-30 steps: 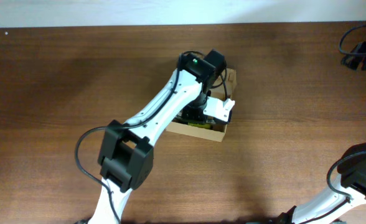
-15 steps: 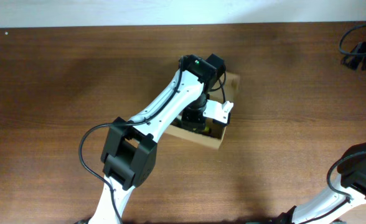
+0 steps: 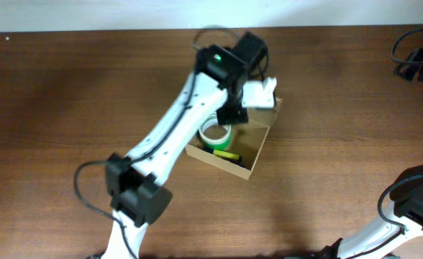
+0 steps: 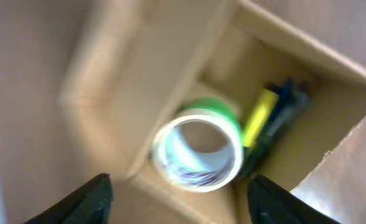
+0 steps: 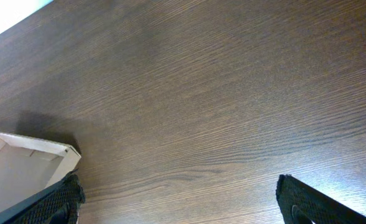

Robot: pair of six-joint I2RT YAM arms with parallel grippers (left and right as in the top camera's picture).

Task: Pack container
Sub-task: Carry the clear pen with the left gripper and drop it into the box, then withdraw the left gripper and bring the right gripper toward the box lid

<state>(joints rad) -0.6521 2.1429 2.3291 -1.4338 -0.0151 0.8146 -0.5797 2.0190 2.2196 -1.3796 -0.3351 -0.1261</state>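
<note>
The container [image 3: 255, 142] is a tan cardboard box, open, near the middle of the table. Inside it a green-and-white tape roll [image 3: 215, 134] lies flat beside a yellow-and-black marker [image 3: 226, 155]. My left gripper [image 3: 240, 108] hangs open above the box's far end, holding nothing. Its wrist view looks down on the tape roll [image 4: 198, 152], the marker [image 4: 261, 115] and the box wall [image 4: 170, 68], with the left gripper [image 4: 183, 202] spread wide above them. My right gripper [image 5: 183, 205] is open over bare wood, and a box corner [image 5: 21, 158] lies off its left finger.
The right arm [image 3: 413, 205] bends at the table's front right corner. Black cables and my right gripper hang at the back right edge. A pale wall strip runs along the table's far side.
My left gripper has opened and lifted out of the box toward its far end. The tape roll now lies uncovered inside. The box has turned slightly.
</note>
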